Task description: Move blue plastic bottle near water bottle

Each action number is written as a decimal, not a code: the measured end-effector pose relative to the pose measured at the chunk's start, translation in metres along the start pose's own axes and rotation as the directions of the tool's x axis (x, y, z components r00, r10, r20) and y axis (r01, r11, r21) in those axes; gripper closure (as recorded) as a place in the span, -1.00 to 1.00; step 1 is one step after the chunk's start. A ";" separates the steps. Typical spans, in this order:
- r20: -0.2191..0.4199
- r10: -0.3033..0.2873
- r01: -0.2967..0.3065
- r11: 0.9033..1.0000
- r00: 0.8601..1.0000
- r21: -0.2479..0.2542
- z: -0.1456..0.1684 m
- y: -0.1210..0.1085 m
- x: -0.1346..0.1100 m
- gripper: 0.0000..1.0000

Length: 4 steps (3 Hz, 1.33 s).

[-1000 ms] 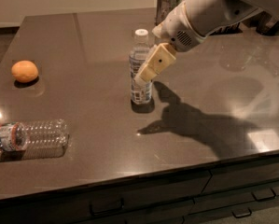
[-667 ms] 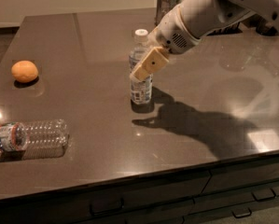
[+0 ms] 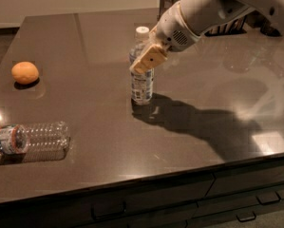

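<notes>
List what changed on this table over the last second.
The claw slid a little to the left and now lies across the upper half of the blue plastic bottle. That bottle stands upright in about the same spot, and a grip cannot be confirmed. The water bottle, lying on its side at the front left, and the orange stayed where they were.

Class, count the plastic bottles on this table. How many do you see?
2. The blue plastic bottle stands upright near the centre, with the tool at its upper part; the water bottle lies on its side near the front-left edge.
</notes>
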State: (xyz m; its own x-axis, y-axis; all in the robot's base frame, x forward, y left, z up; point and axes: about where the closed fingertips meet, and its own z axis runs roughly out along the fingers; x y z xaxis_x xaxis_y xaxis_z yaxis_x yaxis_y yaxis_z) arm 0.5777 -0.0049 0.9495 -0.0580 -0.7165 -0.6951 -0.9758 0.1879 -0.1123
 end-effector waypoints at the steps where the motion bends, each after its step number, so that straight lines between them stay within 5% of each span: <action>1: 0.032 -0.047 0.048 0.998 0.998 -0.047 0.007 0.002 -0.023 0.87; 3: 0.092 -0.145 0.159 0.971 0.985 -0.177 0.040 0.017 -0.070 1.00; 4: 0.094 -0.149 0.164 0.969 0.984 -0.182 0.042 0.018 -0.072 1.00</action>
State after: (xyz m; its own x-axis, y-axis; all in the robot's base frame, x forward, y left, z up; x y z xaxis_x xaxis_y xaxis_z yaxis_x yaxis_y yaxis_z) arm 0.5736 0.0780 0.9677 0.1081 -0.6700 -0.7344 -0.9939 -0.0580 -0.0934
